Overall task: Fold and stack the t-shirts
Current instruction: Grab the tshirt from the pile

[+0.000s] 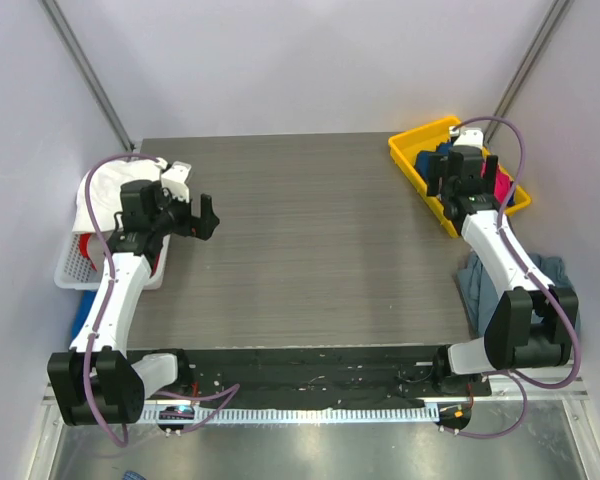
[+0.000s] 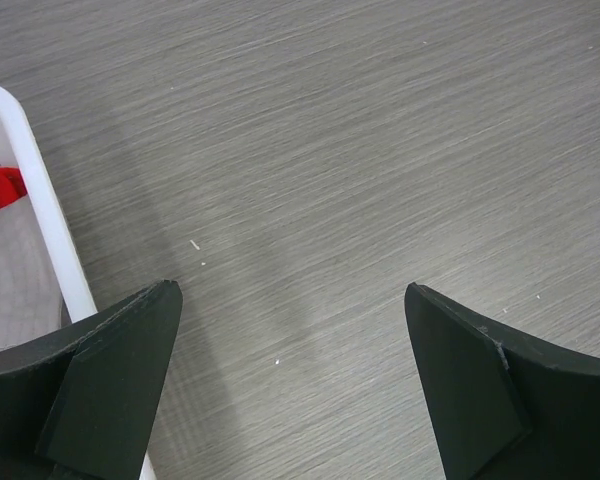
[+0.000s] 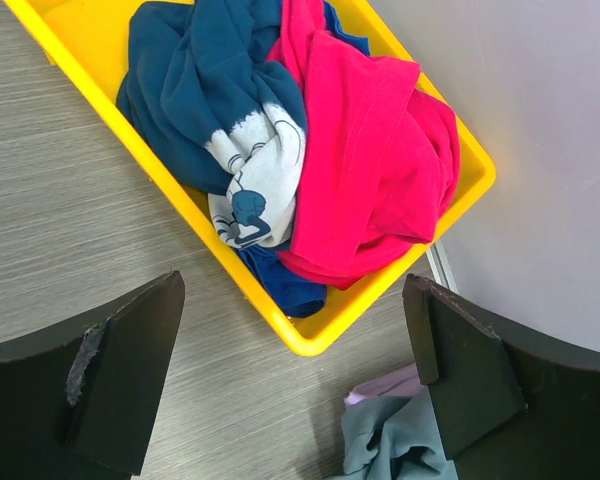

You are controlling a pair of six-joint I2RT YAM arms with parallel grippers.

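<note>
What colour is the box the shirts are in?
The bin is bright yellow, clearest in the right wrist view.

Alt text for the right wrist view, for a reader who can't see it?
A yellow bin holds crumpled t-shirts: a pink-red t-shirt beside a blue t-shirt with white print. The right hand is open and empty, its dark fingers framing the bottom corners above the grey table. A grey-blue cloth lies bunched at the bottom edge.

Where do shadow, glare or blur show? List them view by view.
Top external: even light on the table, glare on the near metal rail. Left wrist: a soft shadow band crosses the table near the white basket; left gripper nearly black. Right wrist: pink shirt and yellow bin sharp, no glare.
</note>
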